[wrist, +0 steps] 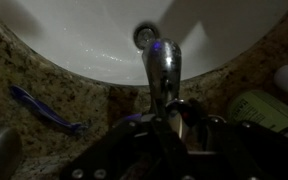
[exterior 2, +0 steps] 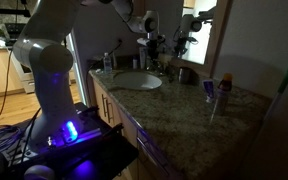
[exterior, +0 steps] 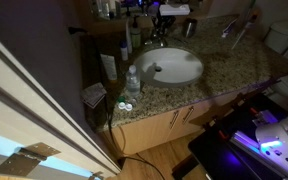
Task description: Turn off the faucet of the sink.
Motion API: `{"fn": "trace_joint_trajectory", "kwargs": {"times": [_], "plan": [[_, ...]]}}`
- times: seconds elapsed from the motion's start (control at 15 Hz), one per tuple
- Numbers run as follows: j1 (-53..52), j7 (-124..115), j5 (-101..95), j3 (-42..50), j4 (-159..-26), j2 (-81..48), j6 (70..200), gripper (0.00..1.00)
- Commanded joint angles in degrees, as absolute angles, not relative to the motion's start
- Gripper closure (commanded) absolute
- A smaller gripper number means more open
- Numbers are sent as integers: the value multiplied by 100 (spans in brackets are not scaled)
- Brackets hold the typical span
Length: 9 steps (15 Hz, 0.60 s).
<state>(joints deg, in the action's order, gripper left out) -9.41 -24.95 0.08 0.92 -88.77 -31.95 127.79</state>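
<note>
sink (exterior: 184, 70) is sitting in the counter (exterior: 239, 65); faucet (wrist: 162, 65) is poking out over its rim toward the drain (wrist: 144, 35); razor (wrist: 49, 112) is lying left of the faucet in the wrist view; bottle (exterior: 132, 82) is standing beside the sink.

Sink (exterior: 179, 68) bowl open — bottle (exterior: 132, 82) beside its rim.

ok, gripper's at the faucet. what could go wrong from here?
1. The wrist view is dark where the gripper sits at the faucet base. The handle isn't clearly visible, so it may catch the spout or slip on chrome.
2. Containers stand close beside it; a wrist swing could knock them.
3. A blue-handled item lies beside the sink and could get swept in.
</note>
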Motion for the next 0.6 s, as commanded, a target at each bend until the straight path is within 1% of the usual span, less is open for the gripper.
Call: {"fn": "trace_joint_trajectory", "kwargs": {"times": [0.0,0.33,0.4,0.47,0.53], "plan": [[-911,-2511,-150,254,-10103,-2676,12702,93],[-931,-2593,-190,308,-10553,-2461,13286,93],[-923,-2603,-165,305,-10644,-2406,13386,56],[-830,-2416,-21,212,-10740,-2296,13391,46],[-792,-2349,45,179,-10867,-2165,13329,41]]}}
